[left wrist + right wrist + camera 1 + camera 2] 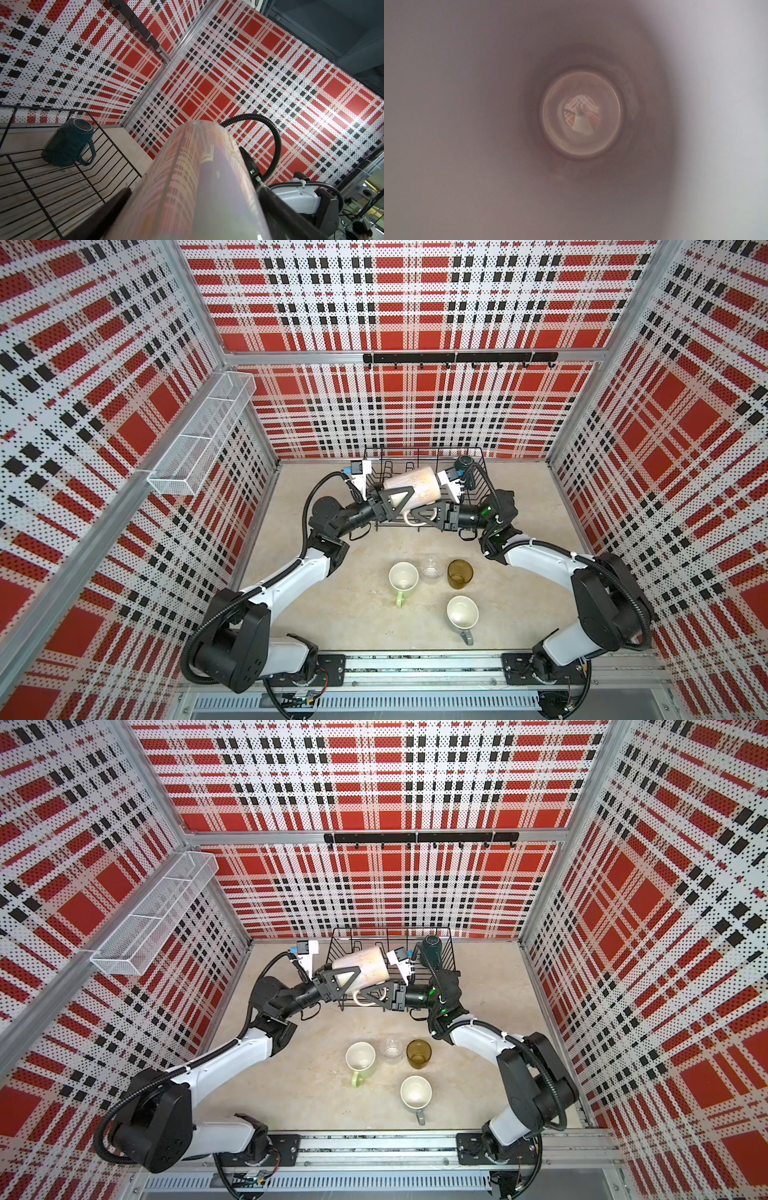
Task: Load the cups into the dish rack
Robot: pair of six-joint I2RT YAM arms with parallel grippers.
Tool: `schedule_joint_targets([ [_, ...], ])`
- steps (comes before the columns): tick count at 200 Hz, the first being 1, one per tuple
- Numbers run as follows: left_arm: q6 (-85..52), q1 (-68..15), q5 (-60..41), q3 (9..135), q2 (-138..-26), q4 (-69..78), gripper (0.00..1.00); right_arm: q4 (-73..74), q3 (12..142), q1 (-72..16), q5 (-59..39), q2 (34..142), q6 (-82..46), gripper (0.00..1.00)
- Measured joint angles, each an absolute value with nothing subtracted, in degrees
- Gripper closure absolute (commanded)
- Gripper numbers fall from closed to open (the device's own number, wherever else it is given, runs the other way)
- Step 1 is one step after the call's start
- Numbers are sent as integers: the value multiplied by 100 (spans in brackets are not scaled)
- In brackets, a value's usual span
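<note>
A pale pink mug (409, 487) (361, 967) hangs on its side over the black wire dish rack (478, 472) (52, 187). My left gripper (401, 497) (192, 191) spans its body, a finger against each side. My right gripper (417, 516) is shut on the handle; its fingers are hidden in the right wrist view, which looks into the mug (581, 116). A dark teal mug (463, 462) (66, 143) stands upside down in the rack's far right corner. On the table in front stand a light green mug (403, 577), a clear glass (432, 567), an amber tumbler (460, 573) and a mug with a grey handle (462, 612).
A long white mesh basket (199, 435) hangs on the left wall. A black hook rail (459, 357) runs along the back wall. Plaid walls close in three sides, and the arms' base rail lies along the front edge.
</note>
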State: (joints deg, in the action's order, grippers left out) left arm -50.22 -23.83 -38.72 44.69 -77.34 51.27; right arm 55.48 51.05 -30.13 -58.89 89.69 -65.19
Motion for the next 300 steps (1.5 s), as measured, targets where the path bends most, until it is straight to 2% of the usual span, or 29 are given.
schedule_joint_targets([
  [51, -5118, -2270, -3927, 4519, -7841, 5148, 34, 5553, 5328, -2991, -5922, 9223, -6611, 100],
  [83, -5240, -2117, -3935, 4519, -7876, 5205, 62, 5594, 5614, -3000, -5981, 9507, -6757, 100],
  [103, -5339, -2018, -3964, 4517, -7931, 5205, 64, 5789, 5651, -2967, -5959, 9675, -6945, 85],
  [130, -5435, -1925, -3944, 4512, -8005, 5192, 66, 6147, 5651, -2930, -5957, 9867, -7308, 79],
  [153, -5461, -1896, -3850, 4512, -8086, 5205, 68, 6517, 5651, -2853, -5916, 10033, -7603, 66],
  [171, -5522, -1857, -3771, 4512, -8226, 5266, 70, 6657, 5649, -2657, -5769, 10095, -7725, 63],
  [185, -5594, -1839, -3721, 4512, -8370, 5384, 73, 6652, 5640, -2558, -5649, 10119, -7778, 57],
  [300, -6187, -1778, -3033, 4274, -8803, 5789, 77, 5013, 5369, -2276, -4834, 9559, -6412, 52],
])
